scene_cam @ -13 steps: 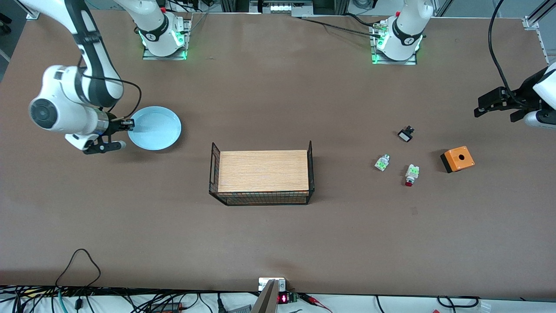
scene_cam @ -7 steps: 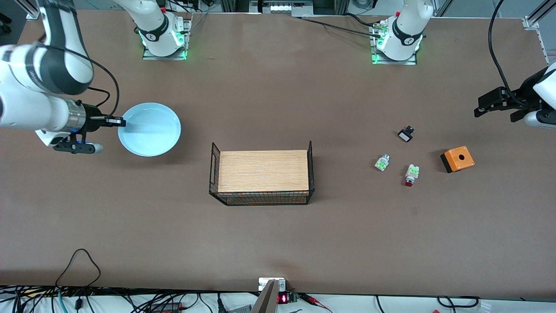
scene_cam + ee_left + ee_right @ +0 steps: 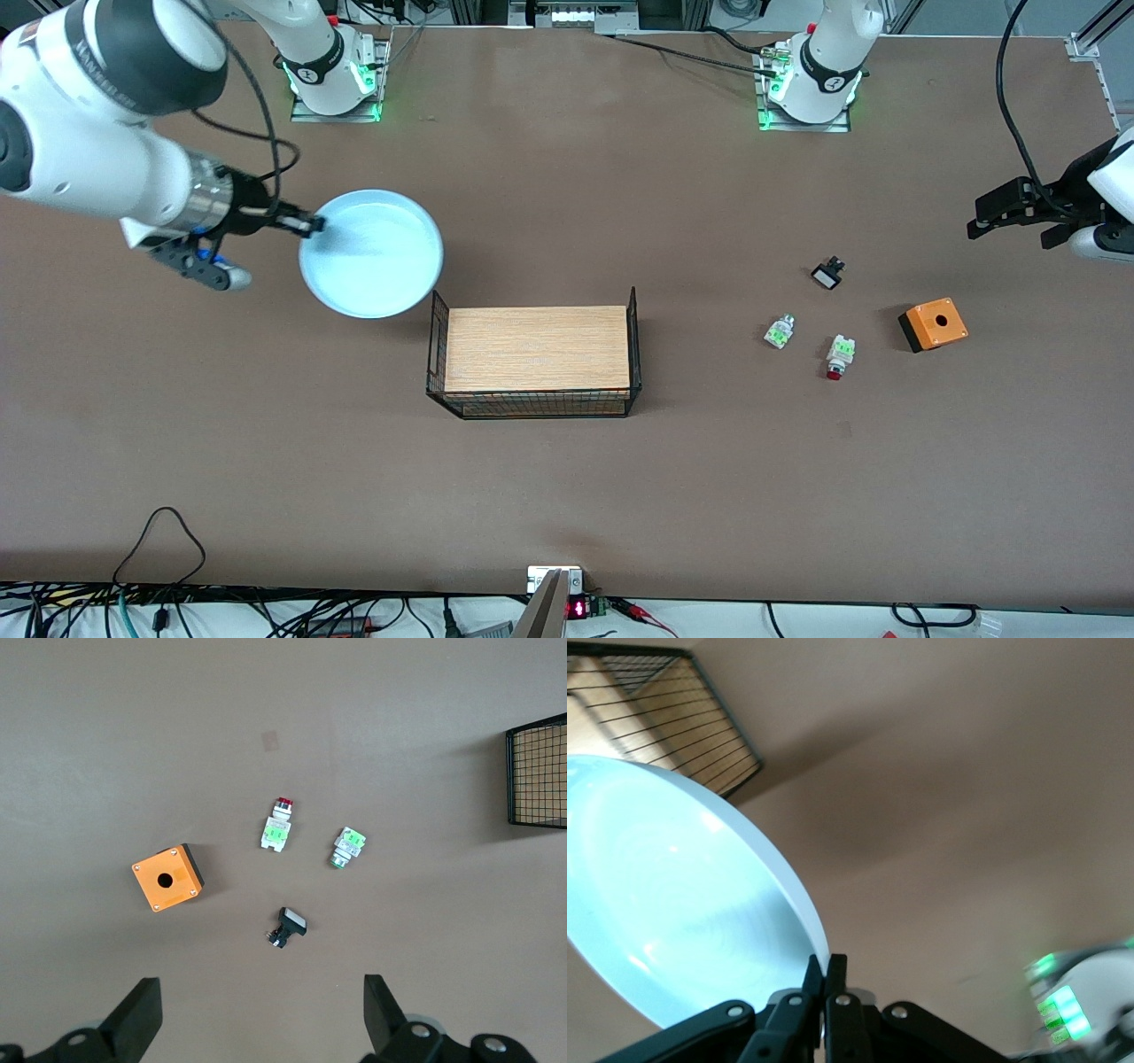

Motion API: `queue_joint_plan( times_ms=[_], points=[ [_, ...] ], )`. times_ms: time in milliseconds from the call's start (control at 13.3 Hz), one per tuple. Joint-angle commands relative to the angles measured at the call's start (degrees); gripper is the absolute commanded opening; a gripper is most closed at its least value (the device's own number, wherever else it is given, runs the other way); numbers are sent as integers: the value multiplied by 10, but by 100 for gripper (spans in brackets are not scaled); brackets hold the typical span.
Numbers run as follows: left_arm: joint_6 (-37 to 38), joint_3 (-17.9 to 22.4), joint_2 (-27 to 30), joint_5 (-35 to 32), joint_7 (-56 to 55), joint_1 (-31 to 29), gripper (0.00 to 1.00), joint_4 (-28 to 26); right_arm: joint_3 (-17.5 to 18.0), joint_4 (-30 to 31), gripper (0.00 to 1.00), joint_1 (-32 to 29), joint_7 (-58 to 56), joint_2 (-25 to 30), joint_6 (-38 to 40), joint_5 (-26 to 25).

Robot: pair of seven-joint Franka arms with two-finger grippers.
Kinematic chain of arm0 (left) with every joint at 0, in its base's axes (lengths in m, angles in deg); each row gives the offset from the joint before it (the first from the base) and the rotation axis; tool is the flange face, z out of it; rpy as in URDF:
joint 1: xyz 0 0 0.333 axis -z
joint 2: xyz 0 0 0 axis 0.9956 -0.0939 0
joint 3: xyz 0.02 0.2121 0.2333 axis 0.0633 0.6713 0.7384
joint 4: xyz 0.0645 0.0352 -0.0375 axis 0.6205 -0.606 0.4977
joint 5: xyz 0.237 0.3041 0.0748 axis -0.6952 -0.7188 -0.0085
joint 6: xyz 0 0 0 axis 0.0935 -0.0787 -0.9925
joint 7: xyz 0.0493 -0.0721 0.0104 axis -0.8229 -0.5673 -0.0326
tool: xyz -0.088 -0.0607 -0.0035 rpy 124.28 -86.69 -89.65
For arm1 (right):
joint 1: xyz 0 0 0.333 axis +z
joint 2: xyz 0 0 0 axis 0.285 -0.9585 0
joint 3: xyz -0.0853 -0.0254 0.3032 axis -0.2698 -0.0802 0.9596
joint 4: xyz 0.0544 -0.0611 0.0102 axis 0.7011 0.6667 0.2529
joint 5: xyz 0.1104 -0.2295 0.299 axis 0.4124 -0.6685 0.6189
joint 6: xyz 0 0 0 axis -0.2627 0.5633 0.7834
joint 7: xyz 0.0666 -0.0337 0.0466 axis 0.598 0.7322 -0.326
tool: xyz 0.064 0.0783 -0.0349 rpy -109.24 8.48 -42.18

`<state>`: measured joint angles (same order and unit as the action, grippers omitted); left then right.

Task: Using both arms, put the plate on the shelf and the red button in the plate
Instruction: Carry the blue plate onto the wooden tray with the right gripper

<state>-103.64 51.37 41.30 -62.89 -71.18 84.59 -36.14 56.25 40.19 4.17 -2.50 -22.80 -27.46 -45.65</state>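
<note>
My right gripper (image 3: 306,224) is shut on the rim of the pale light-blue plate (image 3: 372,253) and holds it in the air, beside the wire basket's corner toward the right arm's end. In the right wrist view the plate (image 3: 673,912) takes up the left part of the frame, pinched at its edge by the gripper (image 3: 825,970). The red button (image 3: 838,355), white with a green patch and a dark red cap, lies on the table toward the left arm's end; it also shows in the left wrist view (image 3: 278,825). My left gripper (image 3: 1005,213) is open and empty, up in the air over the table's edge at that end.
A black wire basket (image 3: 534,359) with a wooden floor stands mid-table. Around the red button lie a similar white-and-green part (image 3: 779,331) without a red cap, a small black-and-white part (image 3: 827,273) and an orange box (image 3: 932,324) with a round hole.
My right gripper has lifted the plate off the table and carried it toward the basket. The left arm has not moved.
</note>
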Motion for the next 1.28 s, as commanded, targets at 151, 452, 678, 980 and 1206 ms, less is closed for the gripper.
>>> queue_joint_plan(
  times_ms=[151,452,678,980,1206],
  points=[
    [10,2,-7,14,6,-3,100,17,-5,-25,0,69,135,-7,-40,31],
    [10,2,-7,14,6,-2,100,17,-4,-26,0,118,208,-45,-147,32],
    [10,2,-7,14,6,-2,100,17,-4,-25,0,139,220,-79,-181,32],
    [10,1,-7,14,6,-2,100,17,-4,-24,0,162,242,-105,-191,33],
    [11,1,-7,14,5,-1,100,17,-3,-23,0,166,242,-118,-234,46]
  ],
)
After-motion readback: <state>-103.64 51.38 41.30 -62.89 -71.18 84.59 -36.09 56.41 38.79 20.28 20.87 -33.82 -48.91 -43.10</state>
